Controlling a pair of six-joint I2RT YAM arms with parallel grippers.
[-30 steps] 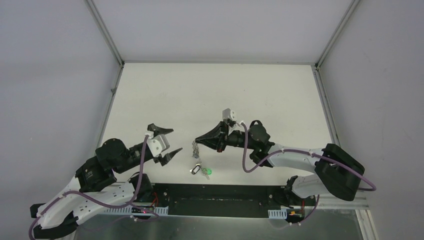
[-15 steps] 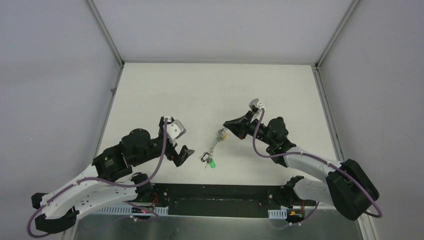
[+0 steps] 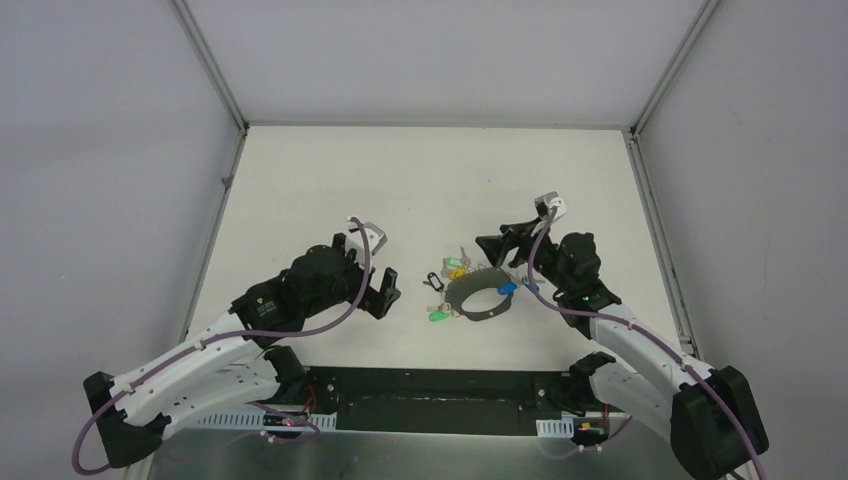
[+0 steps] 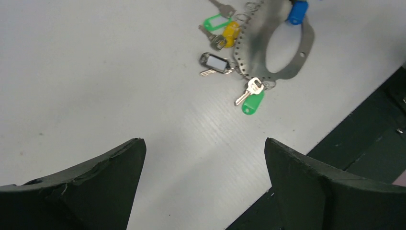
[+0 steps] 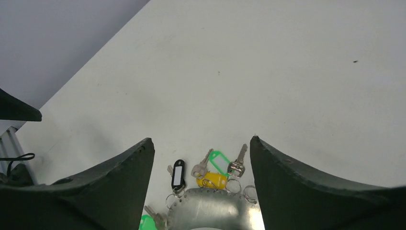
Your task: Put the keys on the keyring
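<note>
The keyring (image 3: pixel 478 300), a flat grey metal band with small holes along its rim, lies on the white table (image 3: pixel 400 180). The keys hang from its rim by small rings: a green-tagged one (image 3: pixel 437 317) at its near left, black-tagged (image 3: pixel 432 278) and yellow-tagged ones (image 3: pixel 455 268) at its far left, and a blue tag (image 3: pixel 507 289) on the right. My right gripper (image 3: pixel 488 252) hovers open just behind the ring, holding nothing. In the right wrist view the keyring (image 5: pixel 215 211) and keys (image 5: pixel 213 180) lie between and below the right gripper (image 5: pixel 201 141). My left gripper (image 3: pixel 392 292) stands wide open to the left of the ring. The left wrist view shows the keyring (image 4: pixel 299 52) well beyond the left gripper (image 4: pixel 203 141).
A black strip (image 3: pixel 430 385) runs along the table's near edge, just under the left gripper's right finger (image 4: pixel 311 182). Grey walls with aluminium rails (image 3: pixel 215 220) enclose the table on three sides.
The right gripper has opened and let go of the keyring, which now lies flat on the table farther right. The left gripper opened wide and moved right toward it.
</note>
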